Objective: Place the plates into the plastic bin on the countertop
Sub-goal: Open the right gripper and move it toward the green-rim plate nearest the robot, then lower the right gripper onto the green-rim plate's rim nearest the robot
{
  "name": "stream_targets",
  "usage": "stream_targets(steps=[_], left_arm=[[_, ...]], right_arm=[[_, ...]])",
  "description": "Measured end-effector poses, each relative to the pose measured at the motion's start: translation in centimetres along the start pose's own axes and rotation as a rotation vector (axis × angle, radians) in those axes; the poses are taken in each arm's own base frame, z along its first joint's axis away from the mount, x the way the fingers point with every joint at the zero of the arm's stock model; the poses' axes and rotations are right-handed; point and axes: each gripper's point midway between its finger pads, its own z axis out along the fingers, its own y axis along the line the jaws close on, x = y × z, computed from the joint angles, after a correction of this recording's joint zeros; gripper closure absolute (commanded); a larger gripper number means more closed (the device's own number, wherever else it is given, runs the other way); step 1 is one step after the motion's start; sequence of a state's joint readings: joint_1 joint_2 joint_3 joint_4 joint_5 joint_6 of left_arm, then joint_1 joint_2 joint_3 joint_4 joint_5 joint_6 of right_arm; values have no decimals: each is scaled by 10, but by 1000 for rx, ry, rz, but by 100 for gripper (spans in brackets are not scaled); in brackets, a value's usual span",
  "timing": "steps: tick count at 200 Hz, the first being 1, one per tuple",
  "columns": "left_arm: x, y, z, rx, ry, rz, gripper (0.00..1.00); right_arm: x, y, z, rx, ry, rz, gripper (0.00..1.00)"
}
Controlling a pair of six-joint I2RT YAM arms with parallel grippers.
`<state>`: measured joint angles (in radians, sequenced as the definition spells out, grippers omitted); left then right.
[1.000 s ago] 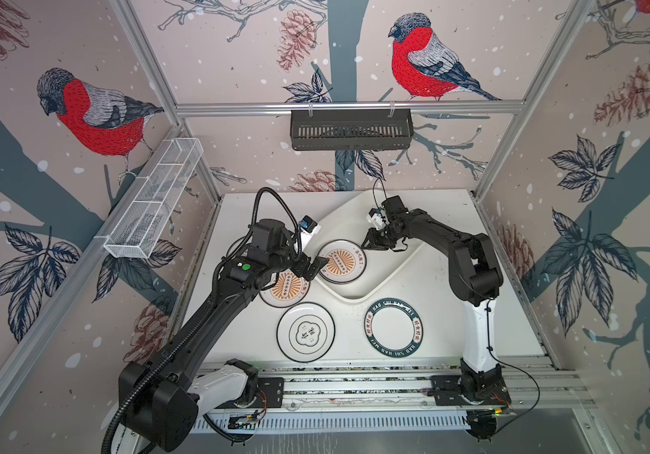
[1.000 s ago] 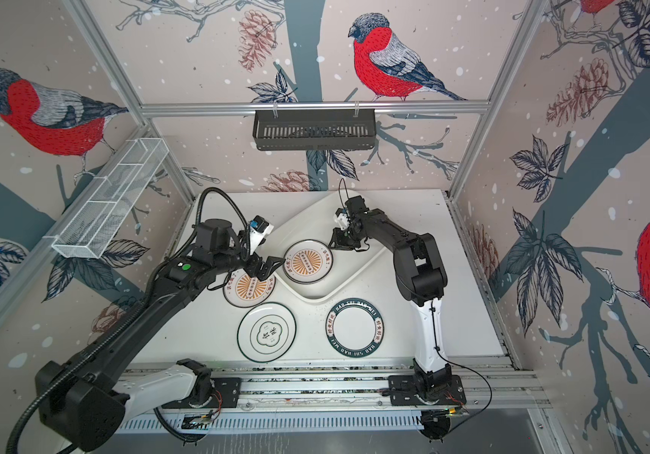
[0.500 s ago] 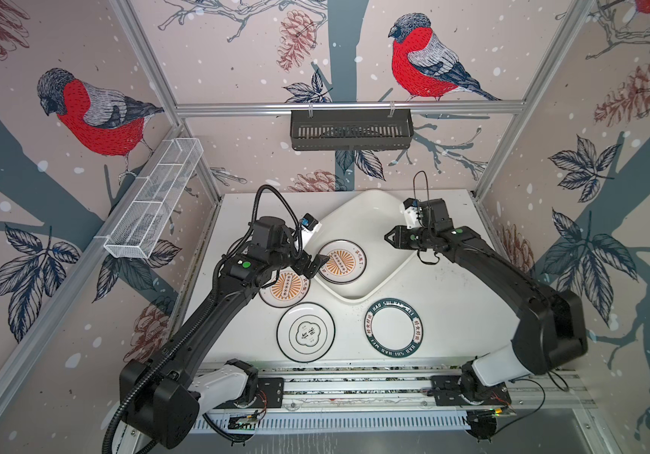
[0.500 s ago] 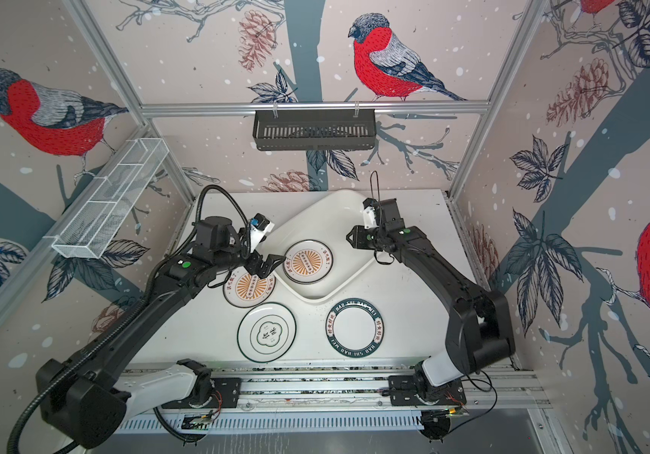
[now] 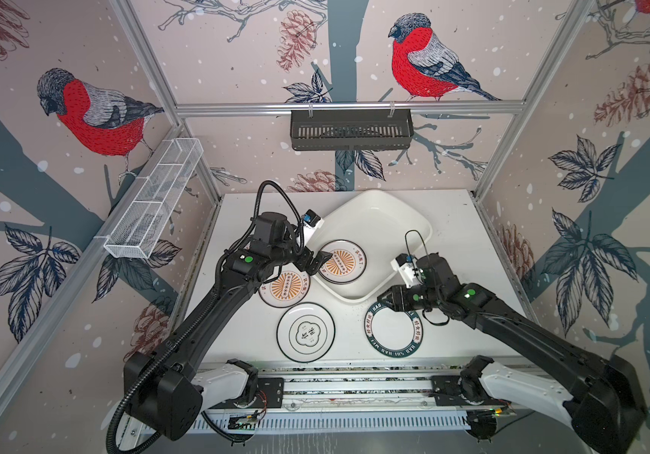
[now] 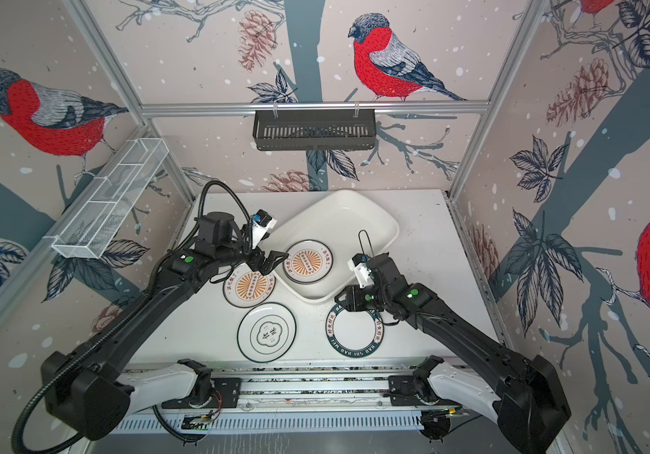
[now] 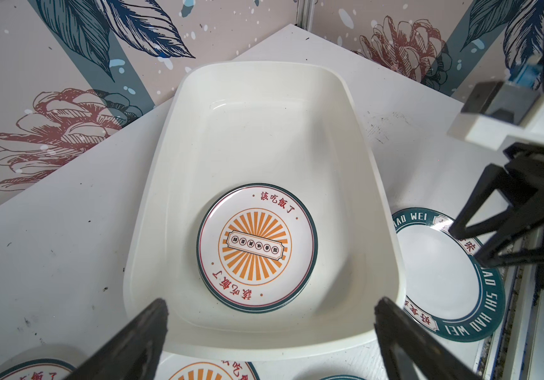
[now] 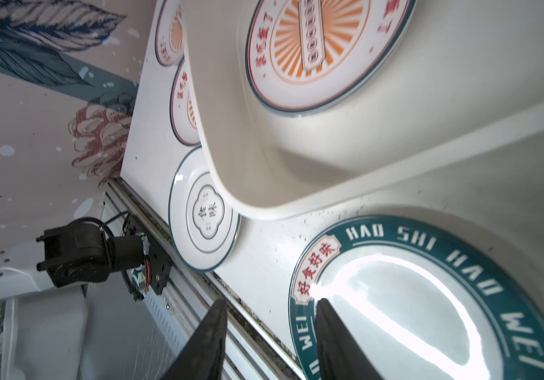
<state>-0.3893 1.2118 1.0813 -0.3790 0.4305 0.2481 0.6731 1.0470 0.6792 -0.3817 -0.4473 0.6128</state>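
My left gripper [image 5: 318, 262] hangs spread wide at the plastic bin [image 5: 374, 214] rim; one sunburst plate [image 5: 342, 262] lies inside. My right gripper [image 8: 270, 303], fingers parted, hovers over the green-lettered plate [image 5: 394, 334] on the countertop [image 5: 465, 236].

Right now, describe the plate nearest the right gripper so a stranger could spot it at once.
Find the big white plastic bin on the countertop and go to its corner nearest the arm bases. The plate just outside that corner, by the right gripper, is it: only it has a broad dark green lettered rim and a plain white centre.
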Motion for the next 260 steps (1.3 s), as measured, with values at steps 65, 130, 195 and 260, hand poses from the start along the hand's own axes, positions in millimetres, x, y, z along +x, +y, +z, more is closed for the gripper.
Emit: stream_targets(steps=[65, 130, 195, 260], left_arm=[[-1, -4, 0, 16, -5, -7, 3], [1, -7, -1, 21, -5, -3, 3], [-3, -8, -2, 21, -17, 1, 3], [-3, -8, -1, 21, -17, 0, 3]], right_arm=[[5, -39, -11, 206, -97, 145, 49], [32, -30, 4, 129, -8, 155, 52], [87, 16, 34, -66, 199, 94, 50], [122, 16, 58, -75, 310, 123, 49]])
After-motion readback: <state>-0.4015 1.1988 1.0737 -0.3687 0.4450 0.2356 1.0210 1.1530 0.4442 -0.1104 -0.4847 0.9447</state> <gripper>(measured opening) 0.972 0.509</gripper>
